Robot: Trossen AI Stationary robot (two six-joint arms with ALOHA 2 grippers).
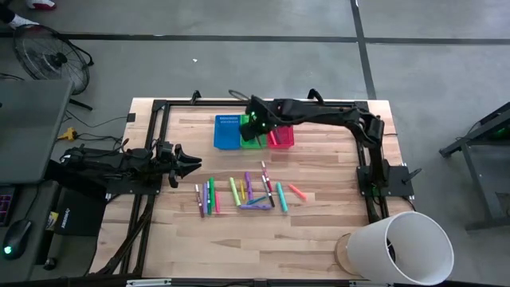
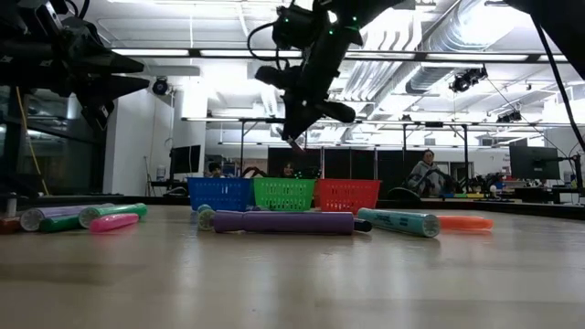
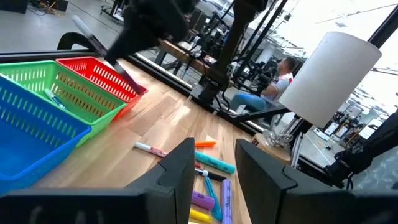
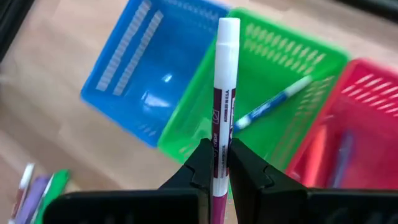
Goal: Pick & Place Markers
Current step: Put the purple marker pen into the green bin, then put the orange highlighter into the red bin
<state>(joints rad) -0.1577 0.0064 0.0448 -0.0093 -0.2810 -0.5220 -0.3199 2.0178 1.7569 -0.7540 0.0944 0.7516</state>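
Right gripper [image 4: 221, 163] is pinching a marker [image 4: 224, 93] with a white cap and a dark red barrel, and I am seeing its fingers pressing on the barrel from both sides, the capped end sticking out past the fingertips. I am watching it hanging in the air above the three mesh baskets at the far side of the table [image 1: 319, 239], roughly over the green basket [image 4: 273, 68], which is sitting between the blue basket [image 4: 143, 68] and the red basket [image 4: 354, 118]. Inside the green basket a blue-and-white marker [image 4: 273, 104] is lying slantwise. Left gripper [image 1: 194, 163] is waiting near the table's left edge with its fingers standing apart and gripping nothing, and the loose markers [image 1: 243, 193] are lying scattered on the wood just beside it, toward the table's middle.
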